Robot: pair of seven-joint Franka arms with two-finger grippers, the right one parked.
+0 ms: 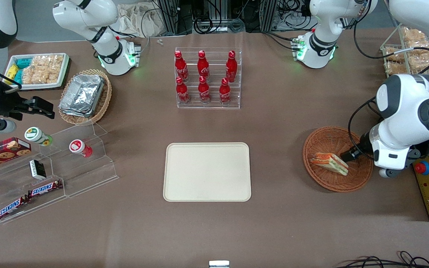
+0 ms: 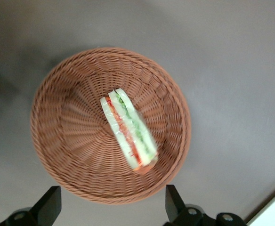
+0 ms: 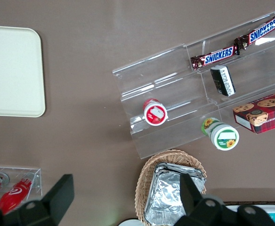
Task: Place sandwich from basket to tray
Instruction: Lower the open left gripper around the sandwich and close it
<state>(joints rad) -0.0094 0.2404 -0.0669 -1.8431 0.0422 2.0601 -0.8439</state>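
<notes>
Sandwich [image 2: 129, 129] lies beneath spread tool [image 2: 113, 206].

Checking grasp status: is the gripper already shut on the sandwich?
No. In the left wrist view the gripper is open above the basket, its fingers wide apart and clear of the sandwich.

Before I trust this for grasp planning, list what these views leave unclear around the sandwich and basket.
- Gripper: fingers spread open above the basket in the wrist view; in the front view it shows beside the sandwich.
- Sandwich: underside hidden in both views, so how it rests on the weave is unclear.
- Basket rim nearest the working arm: covered by the arm in the front view.
- Tray: cut off by the edge in the right wrist view.
</notes>
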